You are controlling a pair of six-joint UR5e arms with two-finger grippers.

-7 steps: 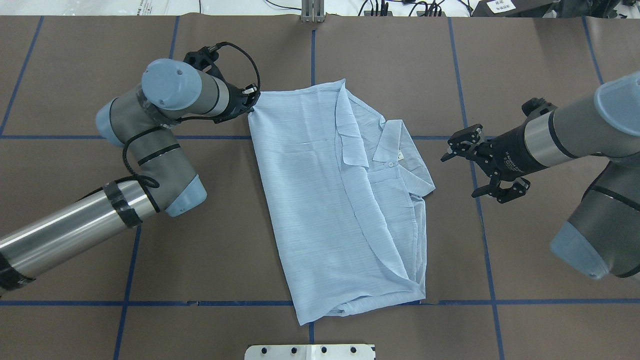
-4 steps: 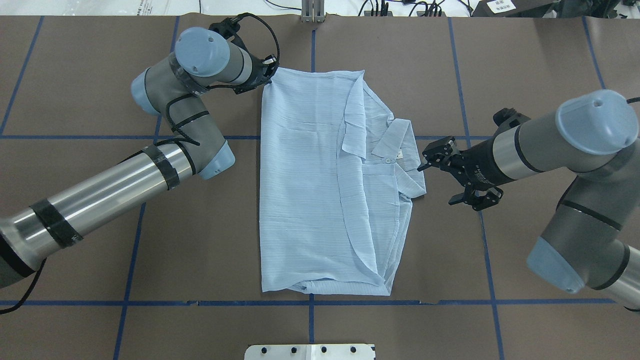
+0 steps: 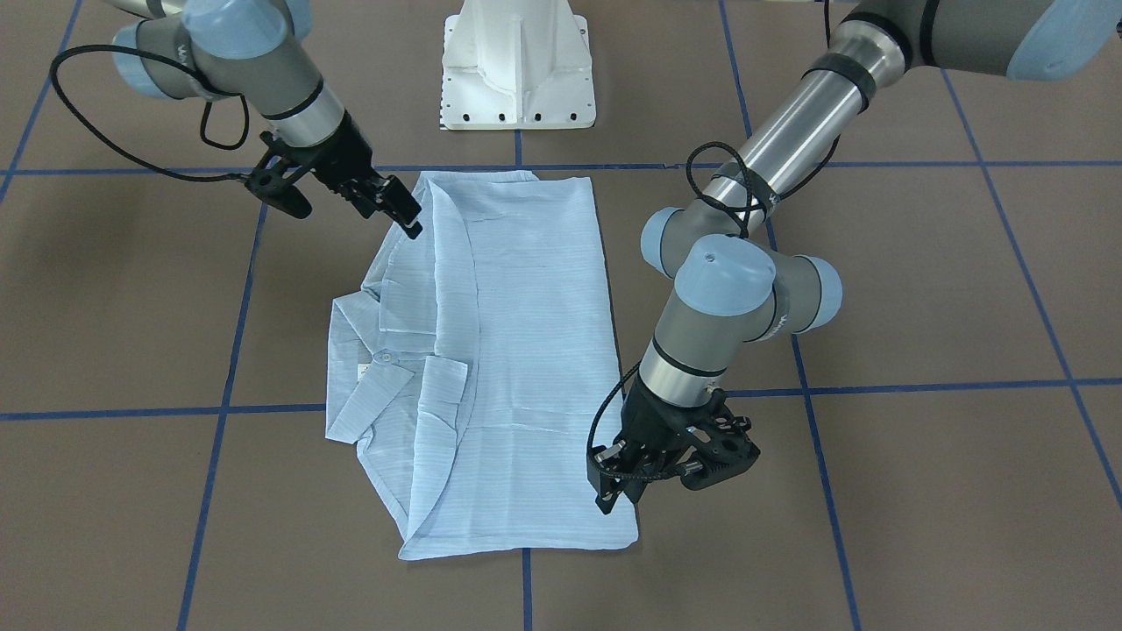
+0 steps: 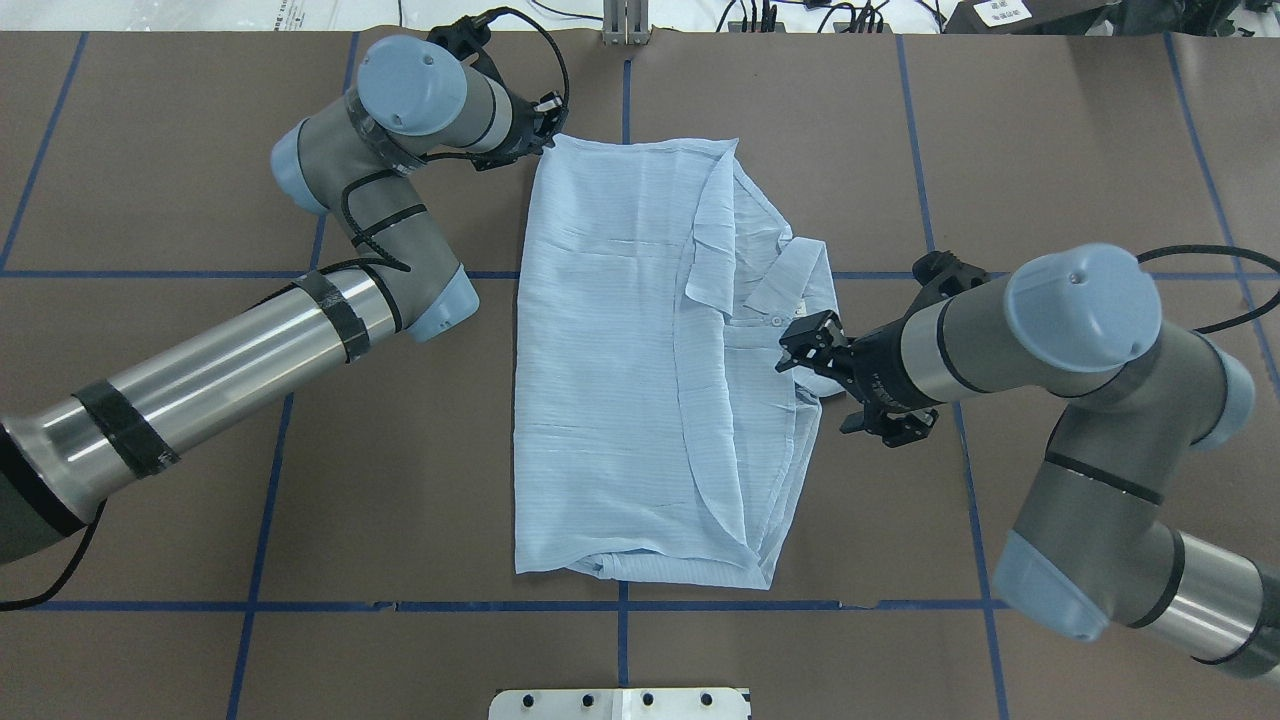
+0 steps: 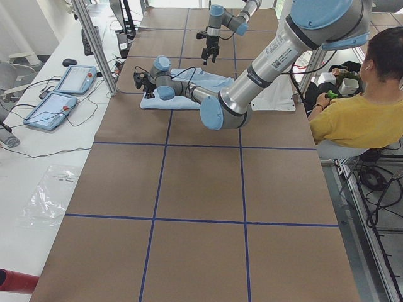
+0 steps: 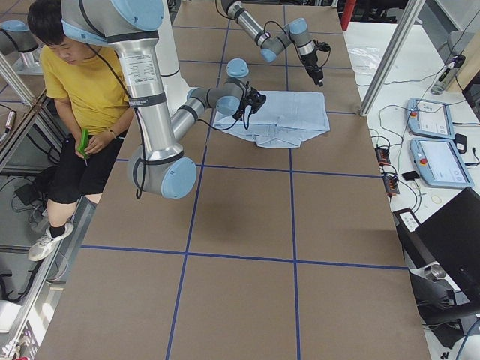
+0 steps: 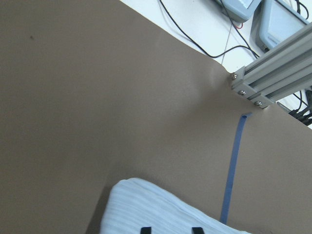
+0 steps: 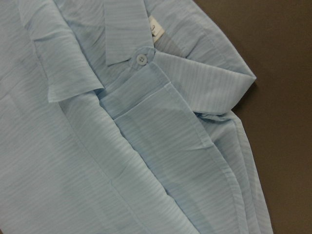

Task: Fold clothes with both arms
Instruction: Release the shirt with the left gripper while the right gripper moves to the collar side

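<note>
One striped shirt, two grippers
Front view: the shirt (image 3: 526,350) lies folded on the brown table (image 3: 877,491), with the right gripper (image 3: 346,206) spread wide above its collar side. Left wrist: the left gripper (image 7: 169,230) is slightly parted at a shirt corner. Right wrist: one button (image 8: 141,59) and one white tag (image 8: 154,27), unreadable.

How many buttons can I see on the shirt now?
1. The button sits at the collar of the shirt; others may be hidden under the folds.
</note>
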